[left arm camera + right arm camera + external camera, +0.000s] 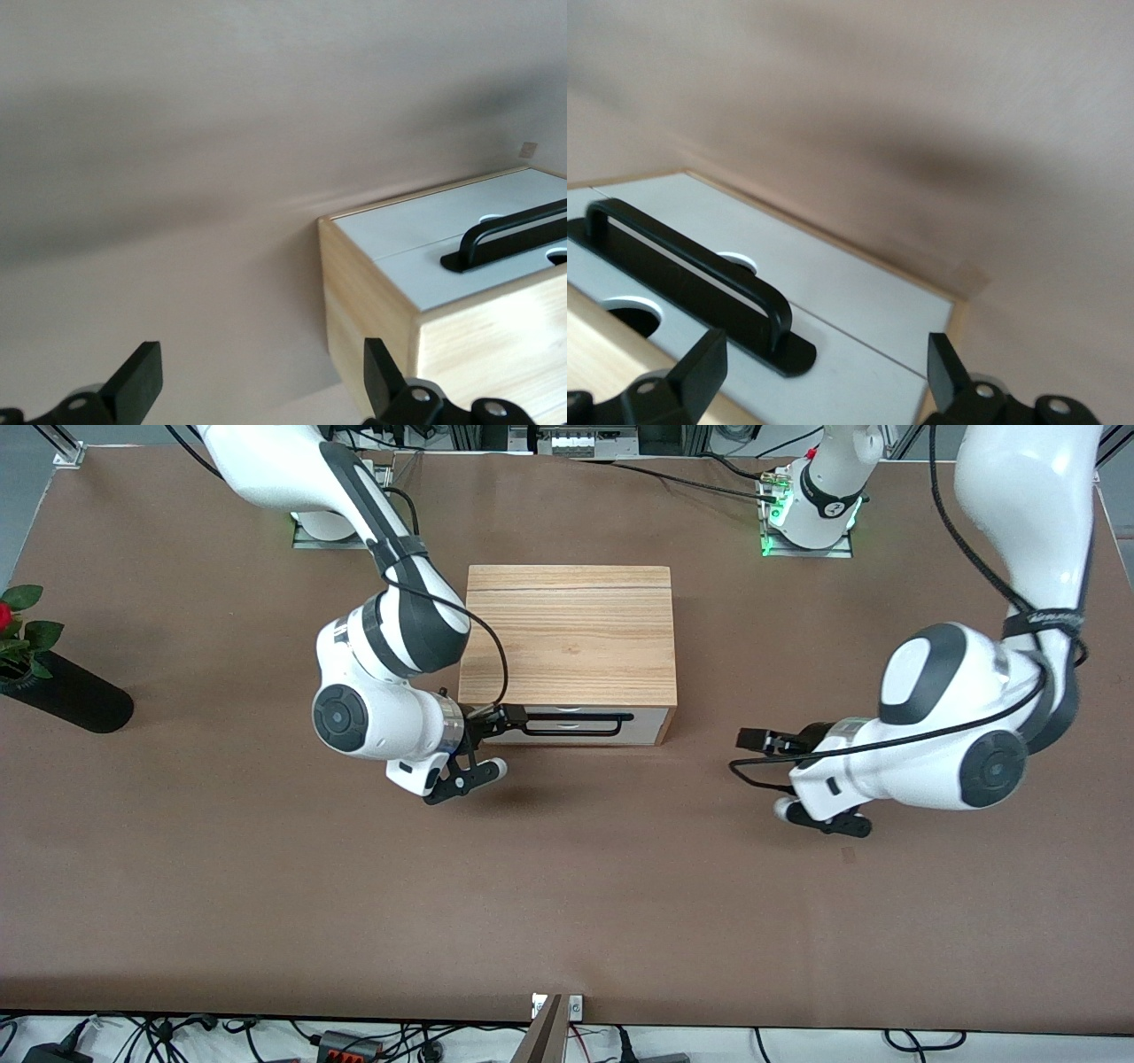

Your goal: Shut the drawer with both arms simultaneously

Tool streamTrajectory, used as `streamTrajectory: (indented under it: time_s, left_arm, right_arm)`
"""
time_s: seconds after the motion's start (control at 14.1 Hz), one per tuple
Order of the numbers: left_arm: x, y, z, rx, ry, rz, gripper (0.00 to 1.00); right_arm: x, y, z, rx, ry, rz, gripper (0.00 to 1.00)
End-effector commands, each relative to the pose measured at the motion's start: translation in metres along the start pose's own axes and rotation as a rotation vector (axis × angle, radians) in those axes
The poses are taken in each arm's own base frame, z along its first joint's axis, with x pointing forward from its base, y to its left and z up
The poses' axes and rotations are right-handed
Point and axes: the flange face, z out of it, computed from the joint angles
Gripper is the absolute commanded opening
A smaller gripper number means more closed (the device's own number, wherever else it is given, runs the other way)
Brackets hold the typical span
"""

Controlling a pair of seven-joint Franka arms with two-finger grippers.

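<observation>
The oak-grain cabinet [567, 638] stands mid-table. The drawer's white front panel [642, 726] with its black bar handle [576, 724] faces the front camera and sits flush with the cabinet. My right gripper [509, 713] is open, right at the panel's end toward the right arm. In the right wrist view my right gripper [826, 347] spans the handle's end [691, 266] and the panel [859, 292]. My left gripper [751, 739] is open and empty, apart from the cabinet, toward the left arm's end. In the left wrist view my left gripper [259, 354] faces the cabinet's corner [372, 292].
A black vase [62, 691] with a red rose [4, 615] stands at the table's edge at the right arm's end. The brown table [567, 886] stretches wide nearer the front camera.
</observation>
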Motion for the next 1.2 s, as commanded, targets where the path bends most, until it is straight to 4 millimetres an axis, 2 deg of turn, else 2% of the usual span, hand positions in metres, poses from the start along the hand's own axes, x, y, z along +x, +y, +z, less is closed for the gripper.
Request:
streamTrajectory:
  time_s: [0.0,0.14,0.21,0.35,0.42,0.5,0.64,0.71,0.78,0.92,0.99,1.06,1.13]
  left_arm:
    - [-0.036,-0.018,-0.042,0.092,-0.012,-0.013,1.00]
    - [-0.054,-0.018,-0.061,0.108,-0.022,-0.018,1.00]
    - [-0.071,-0.011,-0.079,0.122,-0.010,-0.022,1.00]
    - [-0.088,-0.020,-0.101,0.127,0.007,-0.045,1.00]
    - [-0.102,-0.018,-0.120,0.133,0.043,-0.050,1.00]
    - [-0.133,-0.013,-0.149,0.163,0.070,-0.063,1.00]
    - [-0.165,-0.005,-0.176,0.228,0.107,-0.067,1.00]
    - [-0.174,-0.010,-0.182,0.231,0.106,-0.078,1.00]
    - [-0.176,-0.021,-0.184,0.227,0.095,-0.099,1.00]
    - [-0.178,-0.024,-0.176,0.237,0.082,-0.110,1.00]
    - [-0.180,-0.031,-0.175,0.231,0.074,-0.119,1.00]
    - [-0.189,-0.046,-0.172,0.217,0.064,-0.154,1.00]
    - [-0.201,-0.043,-0.167,0.211,0.082,-0.157,1.00]
  right_arm:
    - [-0.002,0.011,-0.035,-0.121,0.032,-0.021,1.00]
    - [-0.010,0.019,-0.084,-0.263,0.088,-0.056,1.00]
    - [-0.017,0.023,-0.101,-0.326,0.073,-0.065,1.00]
    - [-0.034,0.040,-0.129,-0.364,0.022,-0.002,1.00]
    - [-0.047,0.052,-0.152,-0.380,0.001,0.050,1.00]
    - [-0.068,0.081,-0.188,-0.410,-0.034,0.120,1.00]
    - [-0.096,0.110,-0.233,-0.409,-0.054,0.198,1.00]
    - [-0.109,0.129,-0.247,-0.407,-0.079,0.245,1.00]
    - [-0.125,0.148,-0.271,-0.385,-0.071,0.292,1.00]
    - [-0.158,0.181,-0.312,-0.336,-0.060,0.360,1.00]
    - [-0.174,0.202,-0.324,-0.303,-0.047,0.383,1.00]
    - [-0.188,0.205,-0.334,-0.293,-0.037,0.376,1.00]
    - [-0.195,0.202,-0.328,-0.305,-0.047,0.379,1.00]
